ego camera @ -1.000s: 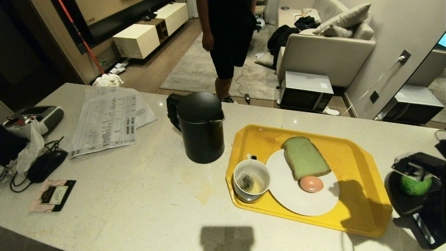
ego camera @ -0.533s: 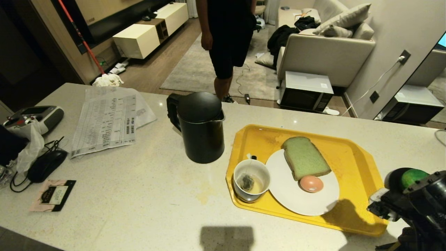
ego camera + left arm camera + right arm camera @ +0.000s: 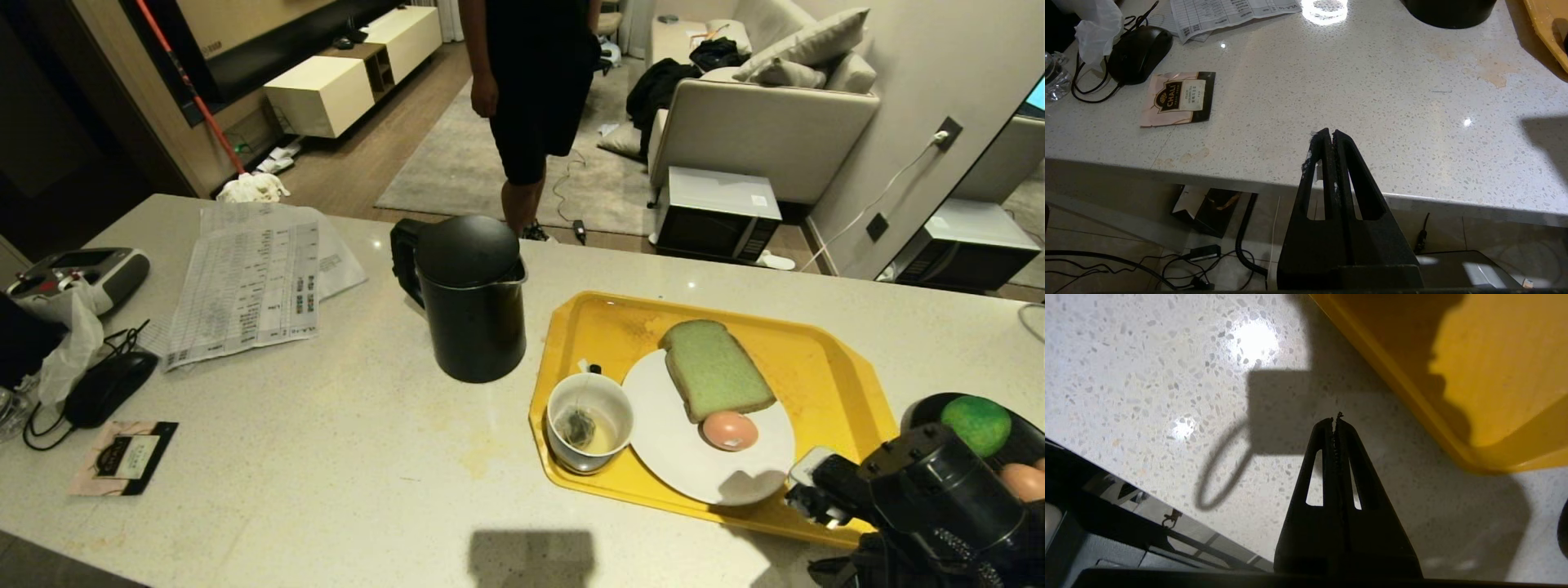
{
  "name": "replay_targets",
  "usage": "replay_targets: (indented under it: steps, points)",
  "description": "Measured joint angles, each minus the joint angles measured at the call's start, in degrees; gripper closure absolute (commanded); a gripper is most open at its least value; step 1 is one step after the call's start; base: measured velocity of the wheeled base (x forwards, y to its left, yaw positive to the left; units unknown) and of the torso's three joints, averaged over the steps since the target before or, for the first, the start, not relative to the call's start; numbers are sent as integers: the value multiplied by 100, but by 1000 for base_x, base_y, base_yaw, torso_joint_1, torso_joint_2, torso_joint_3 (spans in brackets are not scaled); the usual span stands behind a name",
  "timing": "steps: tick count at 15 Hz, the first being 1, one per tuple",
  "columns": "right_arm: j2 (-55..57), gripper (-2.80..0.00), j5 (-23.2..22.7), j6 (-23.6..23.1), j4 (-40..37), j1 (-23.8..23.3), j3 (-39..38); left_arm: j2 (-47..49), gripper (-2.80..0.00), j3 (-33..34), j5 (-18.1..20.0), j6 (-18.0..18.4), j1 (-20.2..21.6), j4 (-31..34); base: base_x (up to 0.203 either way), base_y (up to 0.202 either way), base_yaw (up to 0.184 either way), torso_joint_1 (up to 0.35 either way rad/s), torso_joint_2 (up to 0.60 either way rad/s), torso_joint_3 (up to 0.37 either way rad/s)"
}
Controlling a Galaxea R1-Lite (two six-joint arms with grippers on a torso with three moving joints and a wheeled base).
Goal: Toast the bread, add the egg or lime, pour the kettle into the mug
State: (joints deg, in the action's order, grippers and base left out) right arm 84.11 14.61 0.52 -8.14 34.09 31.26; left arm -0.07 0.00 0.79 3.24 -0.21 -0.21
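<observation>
The black kettle (image 3: 469,298) stands mid-counter, left of a yellow tray (image 3: 824,367). On the tray a white plate (image 3: 694,465) carries the green bread (image 3: 714,367) with an egg (image 3: 729,430) against its near end. The white mug (image 3: 589,423) beside the plate holds tea and a tea bag. The lime (image 3: 976,425) lies in a black bowl (image 3: 918,412) at the far right, next to another egg (image 3: 1024,480). My right arm (image 3: 922,498) hangs over the tray's near right corner; the right gripper (image 3: 1336,420) is shut and empty above the counter beside the tray (image 3: 1494,375). The left gripper (image 3: 1329,132) is shut and empty, parked at the counter's near edge.
Printed papers (image 3: 245,278), a handheld controller (image 3: 77,282), a wired mouse (image 3: 110,384) and a tea packet (image 3: 122,457) lie on the counter's left side. A person (image 3: 531,82) stands beyond the counter. A microwave (image 3: 717,214) sits on the floor by a sofa.
My right arm has swung from over the black bowl towards the near left, ending above the tray's near right corner. The lime and an egg in the bowl now show. Left arm unmoved.
</observation>
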Motion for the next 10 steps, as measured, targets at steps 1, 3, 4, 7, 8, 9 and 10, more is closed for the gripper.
replay_targets:
  steps: [1,3,4,7,8,9,10]
  points:
    - [129,0,20,0,138,31,-20,0,0,0,-2,0,-1,0,0,0,0,0,0,0]
    - [323,0,27,10,221,152,-50,0,0,0,-2,-2,-4,0,0,0,0,0,0,0]
    - [390,0,27,11,227,215,-55,0,0,0,-2,-2,-4,-1,0,0,0,0,0,0]
    - [581,0,24,81,325,333,-55,0,0,0,-2,0,-1,0,0,0,0,0,0,0]
    - [657,0,26,187,472,394,-55,0,0,0,-2,0,-1,2,0,0,0,0,0,0]
    - [757,0,30,274,642,456,-61,0,0,0,-1,0,-2,0,0,0,0,0,0,0]
    - [835,0,30,291,743,498,-61,0,0,0,0,2,-4,0,0,0,0,0,0,0]
